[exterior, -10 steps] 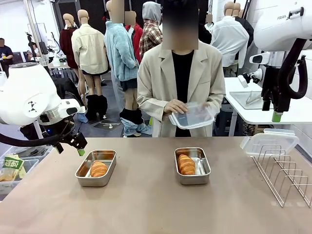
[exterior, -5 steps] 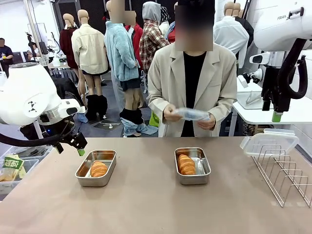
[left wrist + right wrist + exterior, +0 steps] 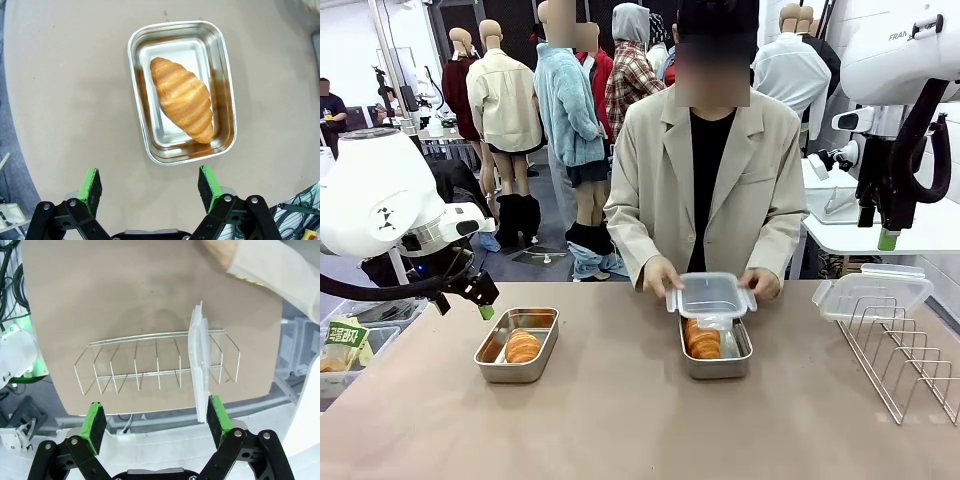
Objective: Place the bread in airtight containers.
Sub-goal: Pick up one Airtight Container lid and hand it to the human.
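Left jaws wide, empty, bread [image 3: 182,106] in tin [image 3: 135,92] just beyond; right jaws wide.

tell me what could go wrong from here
1. The person's hands hold a lid above the right tin, not yet seated; it may seat askew or press on the bread.
2. The spare lid rests on the rack's wires; the open right gripper could snag a wire or tip it off.
3. The open left gripper hangs beside the unlidded left tin; a low move could shove it.
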You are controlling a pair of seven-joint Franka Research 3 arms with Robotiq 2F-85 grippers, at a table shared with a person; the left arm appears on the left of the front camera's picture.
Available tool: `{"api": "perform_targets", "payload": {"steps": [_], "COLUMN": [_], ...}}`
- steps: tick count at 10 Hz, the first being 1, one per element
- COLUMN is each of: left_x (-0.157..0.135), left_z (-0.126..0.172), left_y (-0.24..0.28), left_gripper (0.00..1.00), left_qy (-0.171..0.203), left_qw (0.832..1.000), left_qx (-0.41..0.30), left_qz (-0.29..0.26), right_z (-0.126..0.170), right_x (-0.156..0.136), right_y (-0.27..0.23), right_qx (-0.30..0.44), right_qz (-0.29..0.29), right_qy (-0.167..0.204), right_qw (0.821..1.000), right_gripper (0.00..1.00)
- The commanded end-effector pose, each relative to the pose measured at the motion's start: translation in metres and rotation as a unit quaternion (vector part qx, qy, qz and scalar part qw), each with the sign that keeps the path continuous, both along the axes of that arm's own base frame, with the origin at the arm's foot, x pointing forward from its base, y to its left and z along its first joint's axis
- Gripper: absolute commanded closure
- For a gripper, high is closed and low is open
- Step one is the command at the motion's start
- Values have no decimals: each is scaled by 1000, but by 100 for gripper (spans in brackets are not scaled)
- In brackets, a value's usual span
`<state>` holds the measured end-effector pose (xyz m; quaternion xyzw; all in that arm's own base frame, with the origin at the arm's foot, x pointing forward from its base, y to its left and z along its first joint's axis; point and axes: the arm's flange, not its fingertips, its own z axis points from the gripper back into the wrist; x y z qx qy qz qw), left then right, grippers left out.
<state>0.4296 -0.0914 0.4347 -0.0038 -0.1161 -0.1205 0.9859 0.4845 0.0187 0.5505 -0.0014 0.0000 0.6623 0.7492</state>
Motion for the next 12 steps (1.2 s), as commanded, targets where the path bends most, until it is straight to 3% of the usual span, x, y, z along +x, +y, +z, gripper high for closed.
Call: {"api": "perform_targets", "payload": {"steps": [1, 12], "left_x": [1, 1], "left_z": [0, 0], "left_y": [-1, -1], "left_gripper": [0, 0], "left_qy": [-5, -5], "left_qw": [1000, 1000], "left_qx": [0, 0], "left_qz": [9, 9], "right_z": [2, 2], "right_x": [2, 2], "right_y": [-1, -1], "right_qx": [-6, -6], "right_qz": [0, 0], "right_qy": [6, 6], "right_qw": [1000, 1000], "right_gripper": [0, 0]}}
